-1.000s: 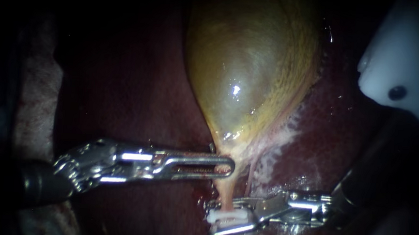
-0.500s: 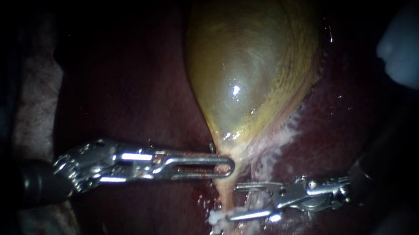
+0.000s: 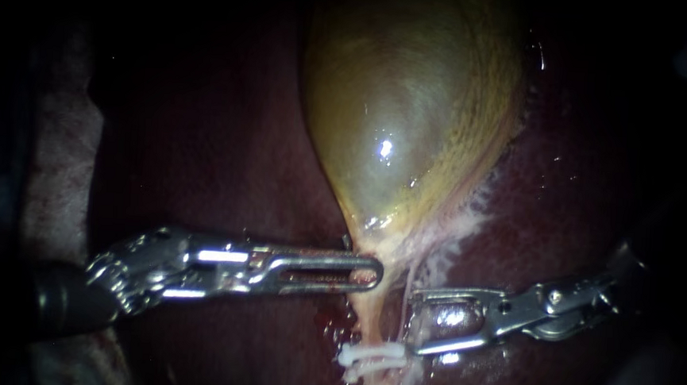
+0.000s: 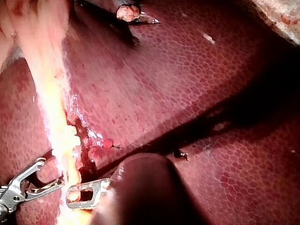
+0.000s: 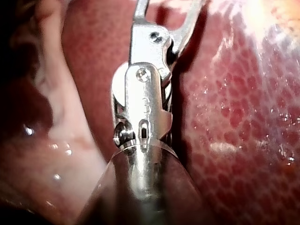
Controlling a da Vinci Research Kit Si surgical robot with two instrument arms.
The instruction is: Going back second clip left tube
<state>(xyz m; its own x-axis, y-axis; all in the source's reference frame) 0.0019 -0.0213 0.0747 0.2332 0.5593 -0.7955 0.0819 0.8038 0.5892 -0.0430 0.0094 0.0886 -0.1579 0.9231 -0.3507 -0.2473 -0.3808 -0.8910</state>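
Our left instrument (image 3: 374, 274), a silver tool with slotted jaws, has them closed on the narrow neck of the glossy yellow-green gallbladder (image 3: 412, 117). Just below, a small white plastic clip (image 3: 371, 359) sits across the pale pinkish tube (image 3: 369, 321). Our right instrument (image 3: 413, 322) lies just beside that clip, jaws parted and empty, over the dark red liver (image 3: 226, 153).

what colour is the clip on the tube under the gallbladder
The clip is white; it shows best in the endoscope view.
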